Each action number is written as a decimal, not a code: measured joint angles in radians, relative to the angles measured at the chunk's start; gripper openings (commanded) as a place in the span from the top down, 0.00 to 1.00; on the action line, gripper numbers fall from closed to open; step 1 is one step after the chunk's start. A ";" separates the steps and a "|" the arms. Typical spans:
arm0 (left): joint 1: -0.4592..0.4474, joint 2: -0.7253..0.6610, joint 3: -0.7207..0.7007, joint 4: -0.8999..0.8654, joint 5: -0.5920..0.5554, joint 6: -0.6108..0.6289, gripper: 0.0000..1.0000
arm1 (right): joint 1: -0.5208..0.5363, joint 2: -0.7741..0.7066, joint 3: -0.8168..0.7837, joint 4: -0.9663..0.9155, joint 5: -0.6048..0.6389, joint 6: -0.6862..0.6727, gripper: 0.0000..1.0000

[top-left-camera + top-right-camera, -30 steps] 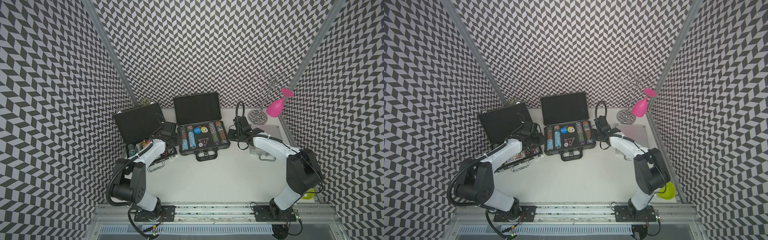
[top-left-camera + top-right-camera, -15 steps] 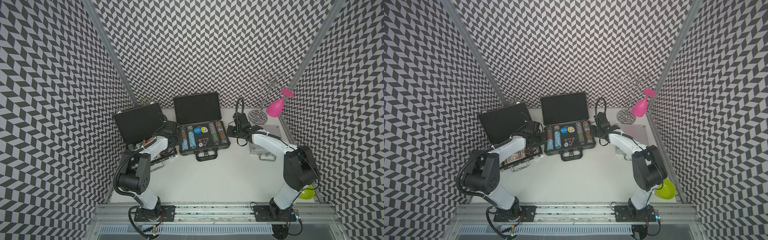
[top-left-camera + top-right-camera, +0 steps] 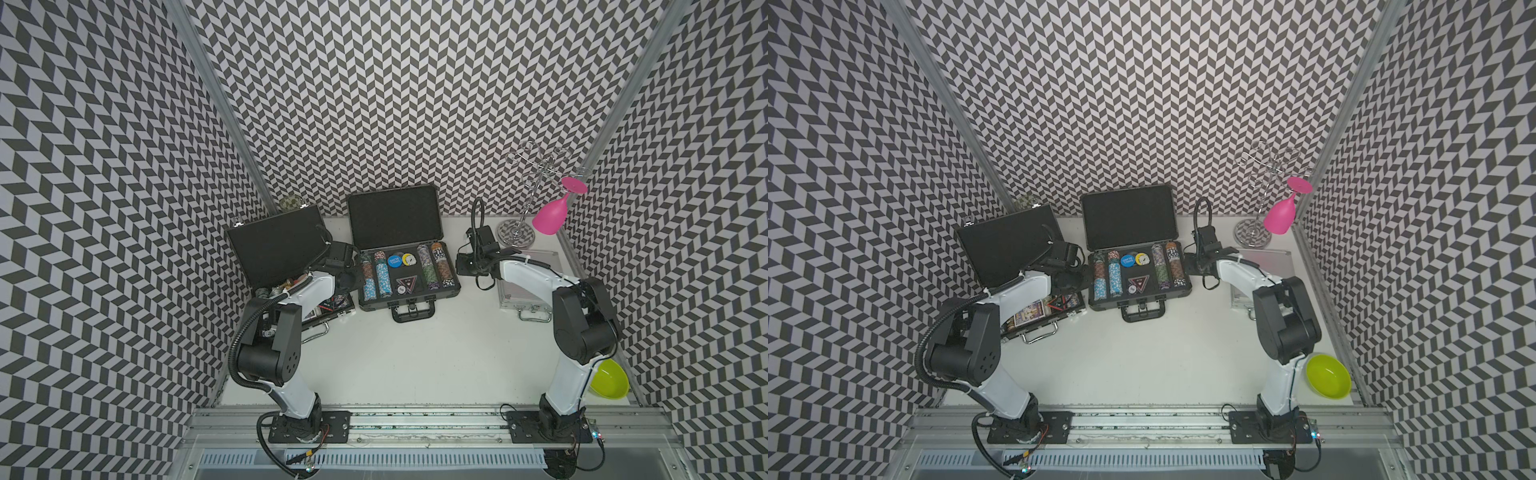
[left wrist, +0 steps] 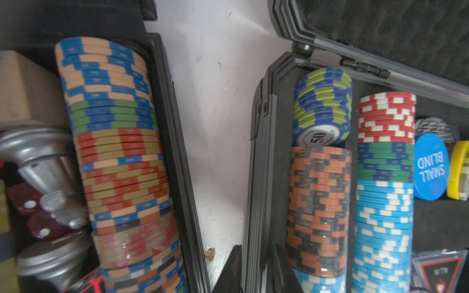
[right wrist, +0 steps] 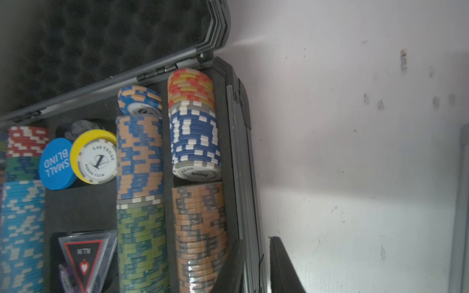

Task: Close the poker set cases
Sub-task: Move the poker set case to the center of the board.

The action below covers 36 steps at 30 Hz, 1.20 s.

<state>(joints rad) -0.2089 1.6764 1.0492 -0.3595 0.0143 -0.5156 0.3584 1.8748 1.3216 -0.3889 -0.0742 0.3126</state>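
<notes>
White table (image 3: 415,365) carries the open grey case (image 3: 409,297) at its middle, long axis running from the left gripper (image 3: 352,277) to the right gripper (image 3: 462,266) — each set narrow astride an end wall, pinching or not I cannot tell — with its upright lid (image 3: 395,216) just behind both.

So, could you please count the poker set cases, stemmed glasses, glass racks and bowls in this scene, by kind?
Poker set cases: 3 (flat black case, ribbed dark grey case, silver aluminium case)
Pink stemmed glass: 1
Wire glass rack: 1
Lime-green bowl: 1
Total: 6
</notes>
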 measured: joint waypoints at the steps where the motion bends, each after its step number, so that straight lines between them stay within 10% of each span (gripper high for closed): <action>1: 0.000 0.000 0.000 0.000 0.002 0.002 0.75 | 0.000 0.006 0.000 0.000 -0.006 -0.004 0.78; 36: 0.002 0.017 -0.003 0.018 0.084 0.032 0.79 | -0.002 0.006 -0.140 0.204 -0.063 0.084 0.94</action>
<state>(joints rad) -0.2066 1.6936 1.0462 -0.3416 0.0978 -0.4835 0.3561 1.8805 1.1812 -0.1844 -0.1368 0.3965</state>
